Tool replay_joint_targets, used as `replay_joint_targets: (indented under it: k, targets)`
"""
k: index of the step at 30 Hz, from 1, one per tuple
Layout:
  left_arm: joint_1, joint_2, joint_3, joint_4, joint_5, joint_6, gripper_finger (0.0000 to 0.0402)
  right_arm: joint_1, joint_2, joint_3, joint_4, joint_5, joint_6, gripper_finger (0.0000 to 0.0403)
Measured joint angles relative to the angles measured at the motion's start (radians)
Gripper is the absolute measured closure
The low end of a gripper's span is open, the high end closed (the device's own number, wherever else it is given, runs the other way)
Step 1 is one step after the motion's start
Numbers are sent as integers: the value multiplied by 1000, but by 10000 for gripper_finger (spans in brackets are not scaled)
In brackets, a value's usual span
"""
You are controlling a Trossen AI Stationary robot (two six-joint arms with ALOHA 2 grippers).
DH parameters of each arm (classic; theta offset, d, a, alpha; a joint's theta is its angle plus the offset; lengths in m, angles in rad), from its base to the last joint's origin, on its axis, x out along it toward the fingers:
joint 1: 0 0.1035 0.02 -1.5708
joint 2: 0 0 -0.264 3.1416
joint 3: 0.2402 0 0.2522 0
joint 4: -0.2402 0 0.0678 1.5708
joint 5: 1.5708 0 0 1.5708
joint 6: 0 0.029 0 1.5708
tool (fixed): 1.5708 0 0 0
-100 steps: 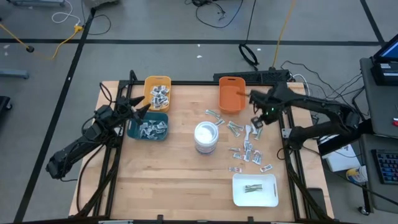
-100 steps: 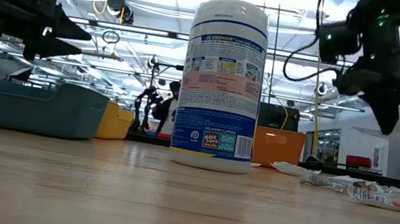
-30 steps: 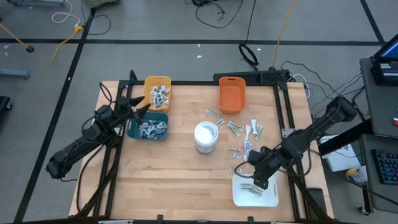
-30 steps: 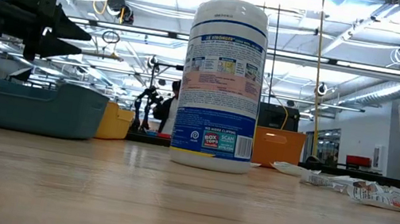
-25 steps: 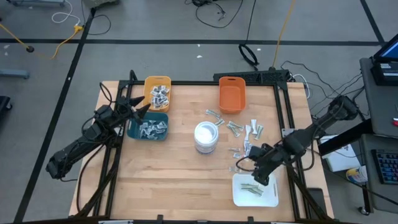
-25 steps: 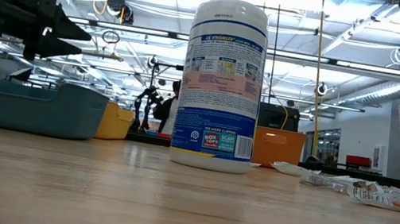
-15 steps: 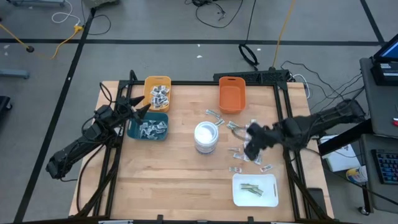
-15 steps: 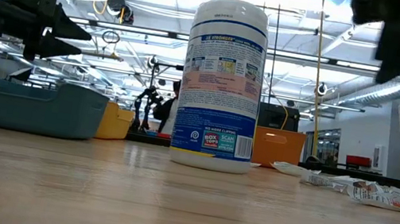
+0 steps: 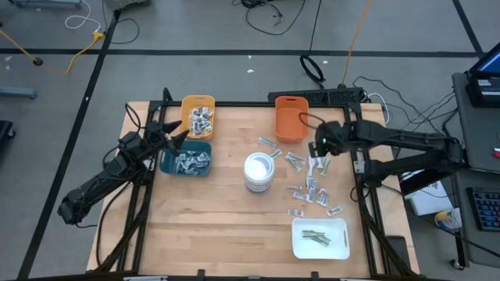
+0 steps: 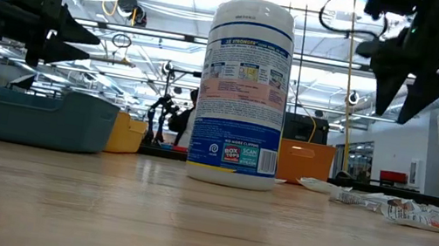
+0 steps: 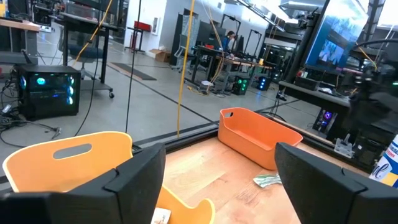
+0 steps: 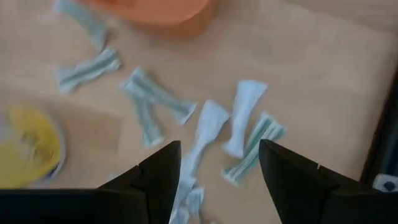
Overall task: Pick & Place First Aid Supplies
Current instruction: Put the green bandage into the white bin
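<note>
The right gripper (image 9: 321,154) is being held spread and empty above the first aid supplies (image 9: 310,181) scattered between the orange bin (image 9: 290,119) and the white tray (image 9: 320,238); a second ago it was being held over that tray; the left gripper (image 9: 178,134), also spread, is being kept over the yellow bin (image 9: 198,115) and teal bin (image 9: 187,160); the wipes canister (image 9: 258,171) is standing just beside the packets.

The table (image 9: 226,211) at centre frame is pale wood with visible plank grain, matt. The orange bin (image 9: 291,119), yellow bin (image 9: 196,115) and teal bin (image 9: 187,160) look like smooth moulded plastic. The white tray (image 9: 337,244) is smooth plastic. The wipes canister (image 10: 243,91) wears a glossy printed label. Packets (image 9: 312,187) look crinkled, papery.
</note>
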Motion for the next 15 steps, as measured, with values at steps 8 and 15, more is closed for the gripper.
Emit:
replay_joint_targets:
  k: [8, 15]
  targets:
    - [0, 0, 0, 0, 0, 0, 95, -171, 72, -54, 31, -62, -36, 193]
    - [0, 0, 0, 0, 0, 0, 79, -194, 193, -156, 209, -81, -96, 193]
